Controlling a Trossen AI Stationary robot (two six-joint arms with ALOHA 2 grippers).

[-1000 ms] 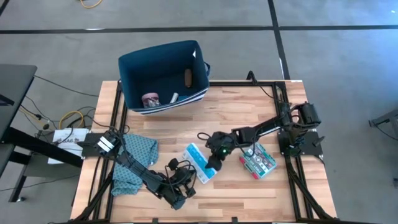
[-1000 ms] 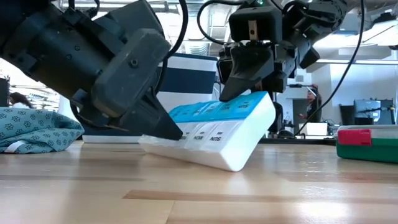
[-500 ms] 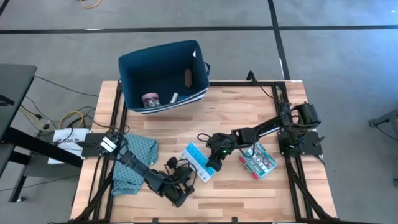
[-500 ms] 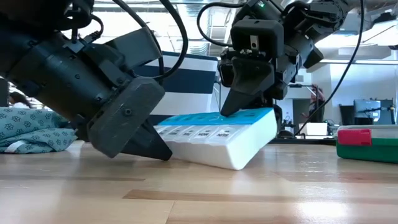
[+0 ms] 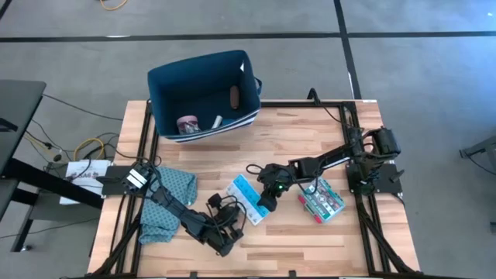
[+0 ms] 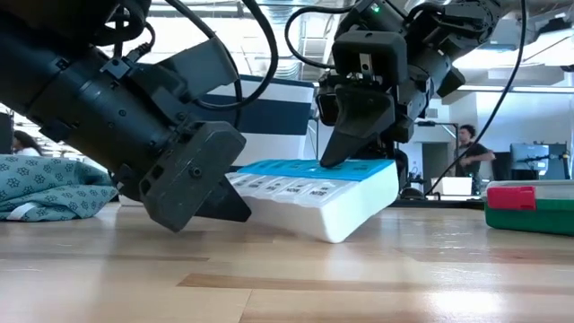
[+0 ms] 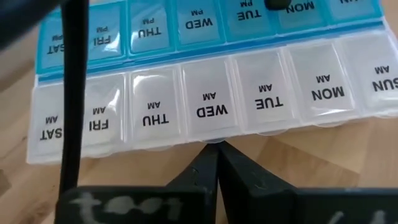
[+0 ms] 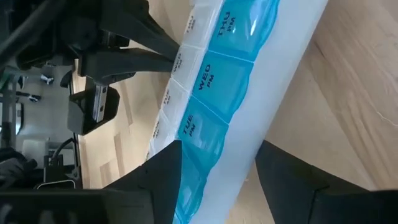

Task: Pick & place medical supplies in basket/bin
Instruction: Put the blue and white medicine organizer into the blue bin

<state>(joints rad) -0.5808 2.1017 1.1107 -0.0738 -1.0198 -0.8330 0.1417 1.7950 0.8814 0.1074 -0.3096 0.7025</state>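
1. High view: the weekly pill organiser [image 5: 245,201] lies on the wooden table [image 5: 310,139] between the two arms, well short of the navy fabric bin [image 5: 203,93] at the far edge. A pink roll [image 5: 187,124], a white stick [image 5: 218,121] and a brown block [image 5: 235,96] already sit in the bin. Over the last second the left gripper [image 5: 230,230] has slid a little away from the organiser's near side, while the right gripper [image 5: 266,200] has stayed on its right end. A teal-red-white flat box [image 5: 323,199] waits beside the right arm, and a teal patterned cloth [image 5: 164,198] lies by the left arm.

2. Low view: the organiser [image 6: 314,196] was tipped up steeply a second ago; it now sits flatter, its right end propped up off the wood. The left gripper [image 6: 211,193] has backed off to its left end, and the right gripper [image 6: 359,135] presses on the blue lid from above.

3. Left wrist view: the left gripper's fingers [image 7: 214,171] are pinched together on nothing, tips just short of the organiser's [image 7: 205,106] clear AM row.

4. Right wrist view: the right gripper's fingers [image 8: 165,163] are spread to either side of the organiser [image 8: 230,81], straddling it; a firm grasp is not evident. In my judgement the lift to the bin is not yet begun.
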